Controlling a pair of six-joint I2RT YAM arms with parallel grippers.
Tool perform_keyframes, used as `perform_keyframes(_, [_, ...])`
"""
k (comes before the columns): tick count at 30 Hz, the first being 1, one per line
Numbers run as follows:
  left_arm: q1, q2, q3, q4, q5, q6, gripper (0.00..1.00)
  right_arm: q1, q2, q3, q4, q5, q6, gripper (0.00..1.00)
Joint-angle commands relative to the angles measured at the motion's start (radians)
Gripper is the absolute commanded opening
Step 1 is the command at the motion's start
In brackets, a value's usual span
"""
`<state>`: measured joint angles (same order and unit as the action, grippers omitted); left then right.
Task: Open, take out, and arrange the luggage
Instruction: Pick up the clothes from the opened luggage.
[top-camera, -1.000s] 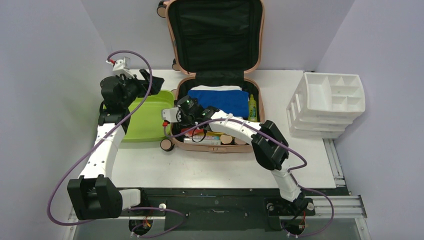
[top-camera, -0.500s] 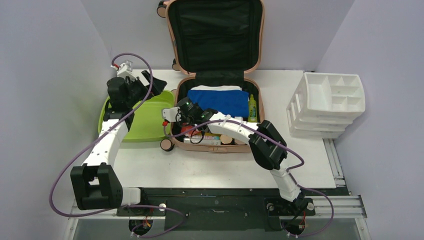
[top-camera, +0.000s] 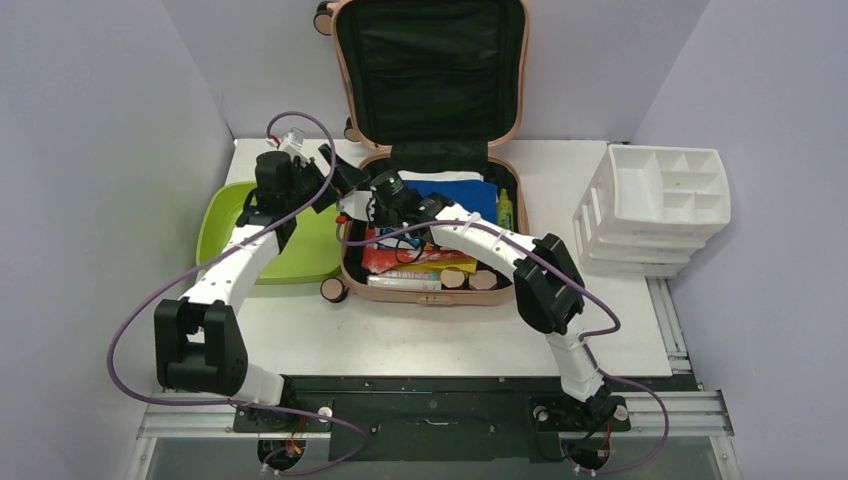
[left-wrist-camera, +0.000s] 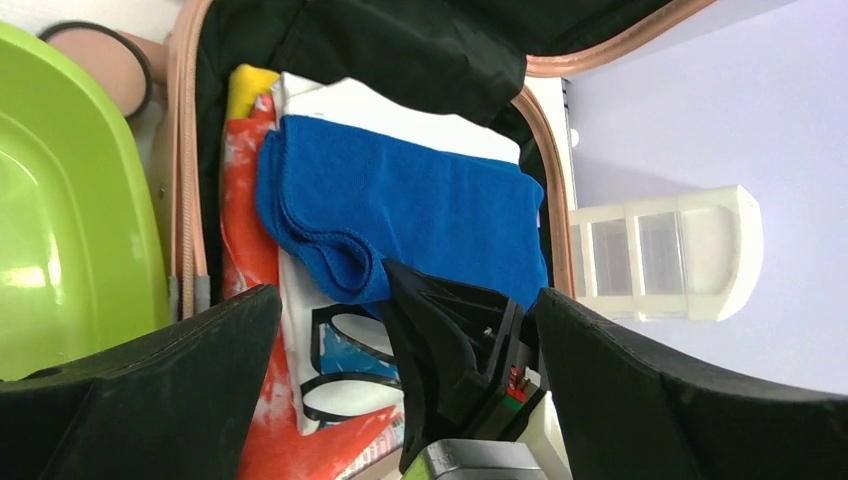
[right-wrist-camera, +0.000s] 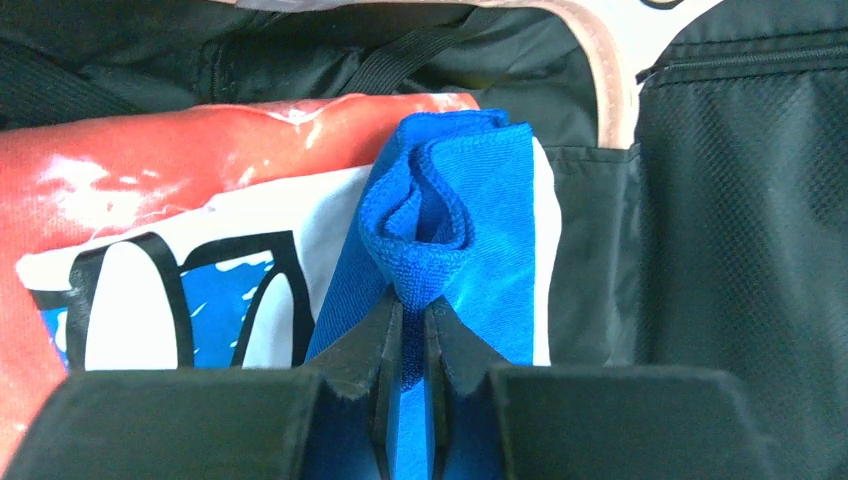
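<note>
**Cloth pinched by right claw inside open luggage**

Right claw (right-wrist-camera: 412, 310) has its two fingers drawn narrow on a raised fold of the blue cloth (right-wrist-camera: 440, 200). The fold bulges up just past the tips. Under the cloth lies a white piece with a black-outlined blue-and-white print, beside a red packet (right-wrist-camera: 150, 180) that is cut off at the frame edge. The right arm reaches forward and leftward from its base, elbow bent above the luggage's near rim, with the wrist turned down into the lower shell.

Left claw (left-wrist-camera: 405, 300) stands wide with nothing between its fingers. It hangs over the left rear corner of the shell and looks down on the right claw. The left arm arches up over the green tub (top-camera: 230, 215).

The luggage (top-camera: 425, 297) lies on the table (top-camera: 400, 335) at centre rear, with its lid propped upright against the back wall. A white organizer (top-camera: 660, 200) stands well apart to the right.

From above, both wrists cover the left part of the cloth and hide the right claw's tips. Small round things along the near rim are too small to tell.
</note>
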<state>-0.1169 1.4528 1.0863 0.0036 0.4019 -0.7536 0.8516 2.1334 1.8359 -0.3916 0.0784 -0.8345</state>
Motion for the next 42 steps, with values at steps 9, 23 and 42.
perform_keyframes(9, [-0.032,0.12,0.062,-0.033,0.0,-0.095,0.98,-0.027,-0.096,0.075,-0.046,-0.068,0.089,0.04])
perform_keyframes(23, [0.071,0.162,0.108,0.059,0.055,-0.285,0.96,-0.039,-0.094,0.119,-0.099,-0.166,0.14,0.04])
perform_keyframes(42, [-0.031,0.286,0.132,-0.042,-0.012,-0.252,0.96,-0.076,-0.127,0.071,-0.102,-0.212,0.18,0.04])
